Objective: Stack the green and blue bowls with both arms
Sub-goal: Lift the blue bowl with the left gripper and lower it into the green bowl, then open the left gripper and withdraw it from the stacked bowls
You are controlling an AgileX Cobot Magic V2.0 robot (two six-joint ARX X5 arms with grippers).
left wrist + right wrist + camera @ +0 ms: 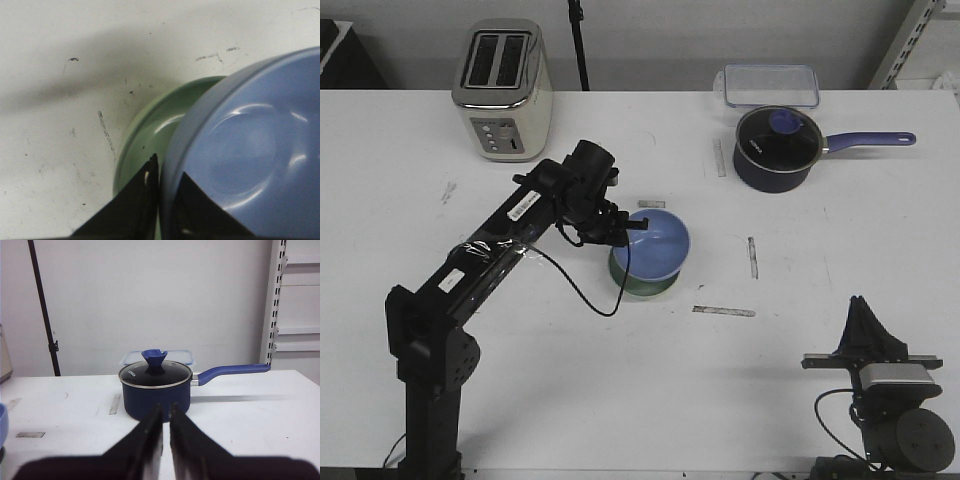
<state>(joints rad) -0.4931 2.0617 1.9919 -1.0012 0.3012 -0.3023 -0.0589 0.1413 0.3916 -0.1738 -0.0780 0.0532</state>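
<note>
The light blue bowl [655, 245] sits tilted in the pale green bowl [638, 284] near the table's middle. My left gripper [626, 233] is shut on the blue bowl's left rim, one finger inside and one outside. In the left wrist view the blue bowl [250, 145] fills the frame's right side, the green bowl [155, 125] shows under it, and my left gripper [162, 175] pinches the blue rim. My right gripper [865, 312] is parked at the front right, empty. In the right wrist view its jaws [165, 412] are nearly together with a thin gap.
A dark navy saucepan [778, 146] with a long blue handle stands at the back right, also in the right wrist view [156, 390]. A clear lidded container [771, 86] lies behind it. A cream toaster [503, 90] stands at the back left. Tape strips [724, 311] mark the table.
</note>
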